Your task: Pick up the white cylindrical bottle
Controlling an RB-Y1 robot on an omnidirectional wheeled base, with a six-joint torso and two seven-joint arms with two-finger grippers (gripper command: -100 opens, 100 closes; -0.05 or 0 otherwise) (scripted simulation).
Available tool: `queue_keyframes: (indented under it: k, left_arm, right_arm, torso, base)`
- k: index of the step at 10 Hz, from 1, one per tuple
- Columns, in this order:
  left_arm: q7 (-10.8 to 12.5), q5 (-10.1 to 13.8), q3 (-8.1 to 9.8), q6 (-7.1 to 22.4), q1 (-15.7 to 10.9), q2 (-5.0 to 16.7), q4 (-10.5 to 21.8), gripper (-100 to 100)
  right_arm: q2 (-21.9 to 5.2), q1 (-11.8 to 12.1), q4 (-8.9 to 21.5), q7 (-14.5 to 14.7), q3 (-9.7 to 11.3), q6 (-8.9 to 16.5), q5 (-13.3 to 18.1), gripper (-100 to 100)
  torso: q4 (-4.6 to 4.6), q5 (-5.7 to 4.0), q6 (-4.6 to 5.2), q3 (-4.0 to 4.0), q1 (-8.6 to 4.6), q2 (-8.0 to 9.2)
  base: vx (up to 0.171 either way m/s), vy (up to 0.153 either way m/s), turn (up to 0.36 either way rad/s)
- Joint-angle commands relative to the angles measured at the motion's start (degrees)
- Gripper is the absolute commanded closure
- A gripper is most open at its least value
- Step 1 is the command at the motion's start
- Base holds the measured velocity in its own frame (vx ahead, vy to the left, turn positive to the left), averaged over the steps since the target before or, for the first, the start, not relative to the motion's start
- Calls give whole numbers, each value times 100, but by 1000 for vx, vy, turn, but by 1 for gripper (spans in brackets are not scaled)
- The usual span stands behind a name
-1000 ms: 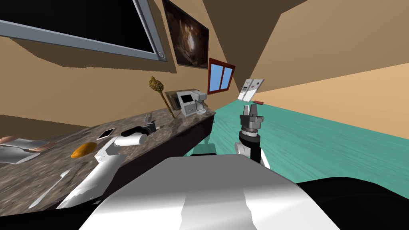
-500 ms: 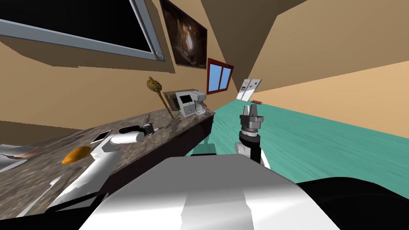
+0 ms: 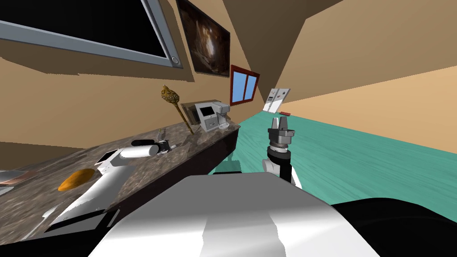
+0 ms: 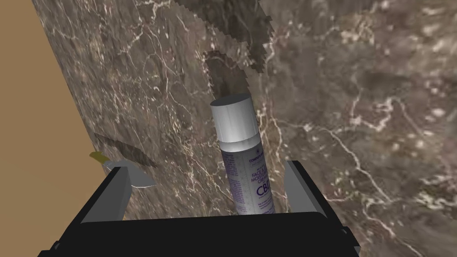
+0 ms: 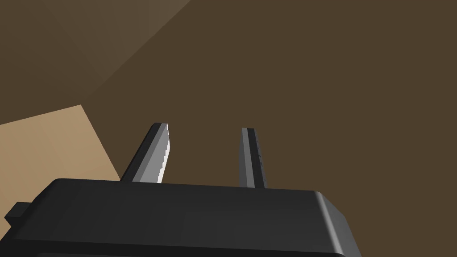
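A white cylindrical bottle [image 4: 241,151] with a grey-white cap and dark blue print sits on the brown marble counter [image 4: 357,89]. My left gripper [image 4: 209,187] is open around its lower end, and the cap points away from the hand. The bottle is closer to one finger [image 4: 303,187] than to the other [image 4: 118,192], and neither presses it. In the head view my left gripper [image 3: 171,145] reaches along the counter [image 3: 196,138] toward the coffee machine. My right gripper [image 3: 280,122] is held upright over the green floor, its fingers [image 5: 160,151] apart with nothing between them.
A small metal blade with a yellow handle [image 4: 129,172] lies by my left finger near the wall. An orange object [image 3: 76,179], a flat phone [image 3: 108,155], a leaning golden mace [image 3: 172,96] and a coffee machine [image 3: 212,115] share the counter. The counter's front edge [image 3: 178,172] runs beside my chest.
The whole head view has slid a little, so I have moved. My left forearm has risen a little over the counter. The right arm has stayed where it was.
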Motion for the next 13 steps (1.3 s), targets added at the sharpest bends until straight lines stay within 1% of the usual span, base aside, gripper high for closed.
queue_keyframes:
  k: [1,2,3,5,6,8,10,12,13]
  left_arm:
    - [39,98,-18,197,-66,72,186,-100]
    - [123,214,-48,406,-149,165,372,-100]
    - [123,214,-48,414,-149,165,372,-100]
    - [280,420,-118,766,-294,326,715,-100]
    - [280,420,-118,796,-294,326,715,-100]
    - [415,592,-191,1106,-409,451,1007,-100]
    - [522,722,-259,1338,-494,539,1235,-100]
    - [615,832,-323,1529,-564,602,1433,-100]
    - [591,781,-312,1458,-552,575,1361,-100]
  right_arm:
    - [0,0,0,0,0,0,0,0]
    - [0,0,0,0,0,0,0,0]
    - [0,0,0,0,0,0,0,0]
    - [0,0,0,0,0,0,0,0]
    - [0,0,0,0,0,0,0,0]
    - [0,0,0,0,0,0,0,0]
    - [0,0,0,0,0,0,0,0]
    - [0,0,0,0,0,0,0,0]
    - [0,0,0,0,0,0,0,0]
  torso:
    - [0,0,0,0,0,0]
    - [0,1,-1,0,-1,1]
    - [0,0,-1,1,1,2]
    - [1,0,-1,2,-4,4]
    - [0,0,0,-1,0,-1]
    - [0,0,-1,1,-2,2]
    - [0,1,-1,0,1,1]
    - [0,1,-2,0,0,1]
    - [0,1,-2,1,0,3]
  base:
    - [34,32,-25]
    - [32,36,-29]
    - [23,28,-18]
    - [38,30,-39]
    - [33,37,-16]
    - [34,32,-26]
    - [36,42,-24]
    - [33,37,-17]
    - [12,18,-5]
